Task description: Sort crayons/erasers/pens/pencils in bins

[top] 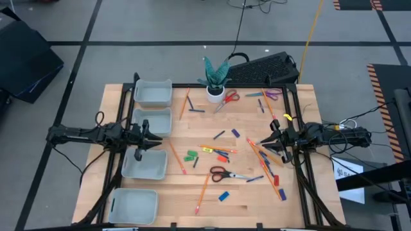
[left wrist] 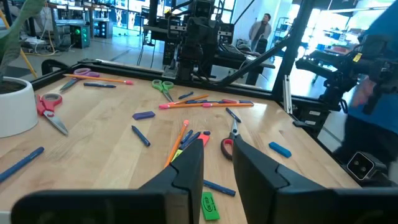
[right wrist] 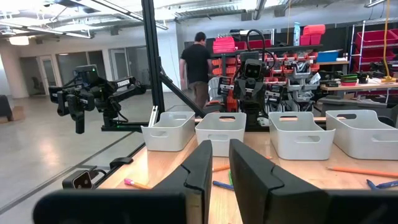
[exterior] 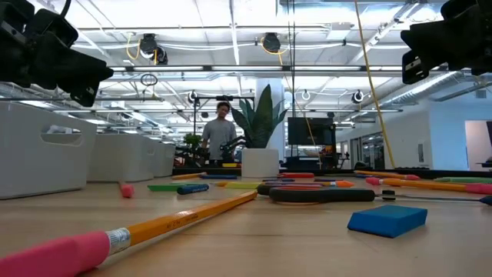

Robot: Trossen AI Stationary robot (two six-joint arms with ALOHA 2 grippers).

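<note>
Orange pencils (top: 176, 157), dark blue pens (top: 192, 110) and small erasers, among them a green one (top: 191, 155) and a blue one (top: 223, 196), lie flat and scattered over the wooden table's middle and right. Four pale bins (top: 153, 120) stand in a row along the left side. My left gripper (top: 146, 138) hovers open between the second and third bins, pointing right, with a green eraser (left wrist: 209, 205) on the table below it. My right gripper (top: 275, 138) hovers open at the right side, pointing left toward the bins (right wrist: 227, 132). Both hang well above the table in the low view.
A white plant pot (top: 215, 94) stands at the far middle. Scissors lie by it (top: 228, 97), at the far right (top: 273, 95) and near the middle (top: 225, 173). A black case (top: 266, 67) lies beyond the far edge. A person (exterior: 219, 131) stands in the room behind.
</note>
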